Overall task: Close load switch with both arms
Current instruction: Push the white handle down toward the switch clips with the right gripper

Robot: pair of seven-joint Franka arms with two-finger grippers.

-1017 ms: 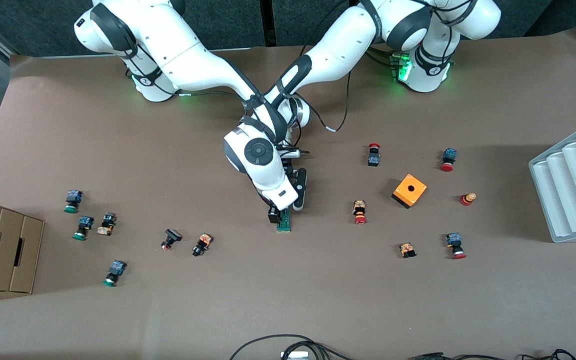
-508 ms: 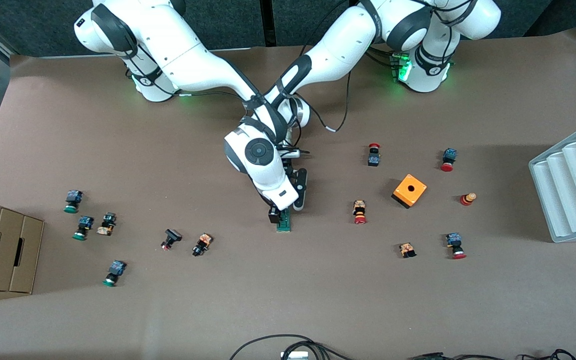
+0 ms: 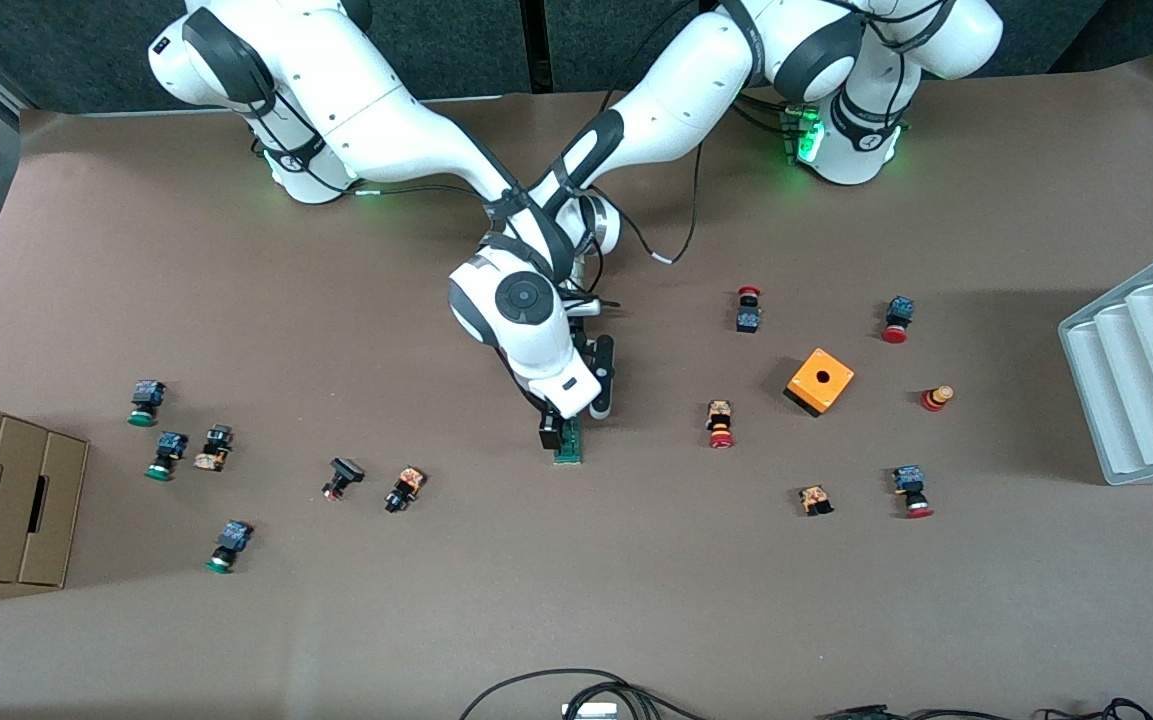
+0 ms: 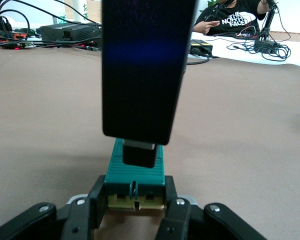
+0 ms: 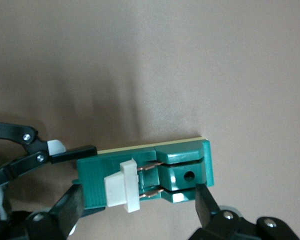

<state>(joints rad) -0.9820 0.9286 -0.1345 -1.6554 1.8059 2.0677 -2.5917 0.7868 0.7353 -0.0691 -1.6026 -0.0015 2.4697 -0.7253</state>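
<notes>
The load switch [image 3: 568,445] is a narrow green block lying on the brown table mid-way between the arms. My left gripper [image 4: 135,200] is shut on the end of the load switch [image 4: 137,172] that lies farther from the front camera, its fingers [image 5: 70,152] pressed on both sides. The right gripper [image 3: 558,432] hangs just over the load switch [image 5: 185,172] and stands open. Its jaws are spread along the block's length, with the white sliding piece [image 5: 121,186] between them. One right finger [image 4: 145,70] fills the left wrist view.
Several push buttons lie scattered toward both ends of the table. An orange box [image 3: 820,380] sits toward the left arm's end, with a white ribbed tray [image 3: 1146,370] at that edge. A cardboard box [image 3: 6,500] stands at the right arm's end. Cables [image 3: 556,690] lie at the front edge.
</notes>
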